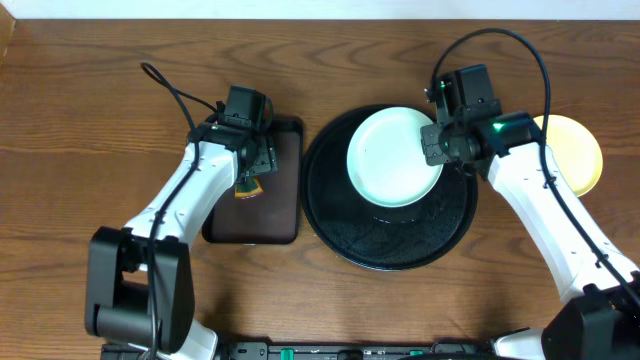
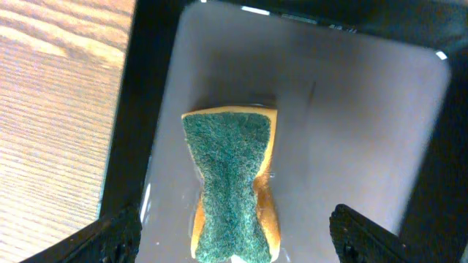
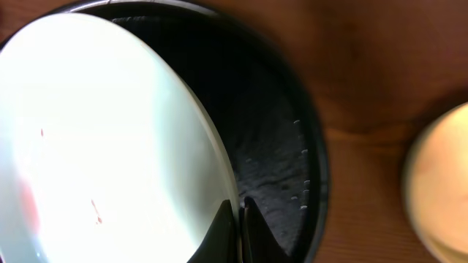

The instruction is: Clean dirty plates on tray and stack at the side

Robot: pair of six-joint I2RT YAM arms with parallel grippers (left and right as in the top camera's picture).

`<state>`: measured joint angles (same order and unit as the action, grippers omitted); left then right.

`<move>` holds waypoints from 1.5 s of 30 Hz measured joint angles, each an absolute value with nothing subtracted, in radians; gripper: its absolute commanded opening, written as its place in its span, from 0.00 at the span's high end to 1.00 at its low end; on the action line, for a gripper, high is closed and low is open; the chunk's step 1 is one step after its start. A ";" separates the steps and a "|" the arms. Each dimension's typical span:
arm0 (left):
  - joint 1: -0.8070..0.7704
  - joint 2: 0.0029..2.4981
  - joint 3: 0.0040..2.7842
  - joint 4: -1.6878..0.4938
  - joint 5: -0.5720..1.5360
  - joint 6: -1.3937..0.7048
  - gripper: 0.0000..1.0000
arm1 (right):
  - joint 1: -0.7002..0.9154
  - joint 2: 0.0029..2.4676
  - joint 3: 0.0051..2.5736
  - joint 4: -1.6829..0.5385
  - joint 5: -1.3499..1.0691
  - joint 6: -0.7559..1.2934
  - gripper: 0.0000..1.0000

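You have 2 plates in sight. Your right gripper [image 3: 238, 219] is clamped on the right rim of the mint plate [image 1: 392, 157], its 2 fingertips pressed close together with the plate's edge between them. That plate sits over the upper half of the round black tray [image 1: 390, 245]. A dark shadow lies on the tray under the plate's near edge, and you cannot tell from these views whether the plate touches the tray's floor. In your right wrist view the plate glares white, and 2 small reddish specks [image 3: 95, 212] show on its face. The yellow plate [image 1: 578, 150] lies on the wooden table [image 1: 80, 120] to the right of the black tray, apart from it and partly hidden by your right arm. Your left gripper [image 2: 232, 219] hangs spread wide over the rectangular brown tray [image 1: 285, 215], which lies just left of the black one. Its fingers [image 2: 110, 237] stand well out to either side of the sponge [image 2: 230, 183] and touch nothing. The sponge lies on the brown tray's floor with its green scouring face up and a yellow layer showing along its edges, and it is pinched narrow at the waist.
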<state>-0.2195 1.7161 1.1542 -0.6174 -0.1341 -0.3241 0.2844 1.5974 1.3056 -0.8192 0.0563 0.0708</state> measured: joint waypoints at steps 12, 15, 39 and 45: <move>-0.220 1.830 1.153 -0.591 -0.094 -0.332 0.18 | 0.279 1.623 1.109 -0.687 -0.045 0.077 0.99; -0.219 1.830 1.152 -0.567 -0.012 -0.297 0.18 | 0.279 1.623 1.105 -0.681 -0.050 0.076 0.99; -0.175 1.774 1.122 -0.503 0.043 -0.300 0.21 | 0.279 1.623 1.104 -0.672 -0.053 0.076 0.99; -0.175 1.826 1.068 -0.436 0.037 -0.330 0.25 | 0.279 1.623 1.104 -0.672 -0.053 0.077 0.99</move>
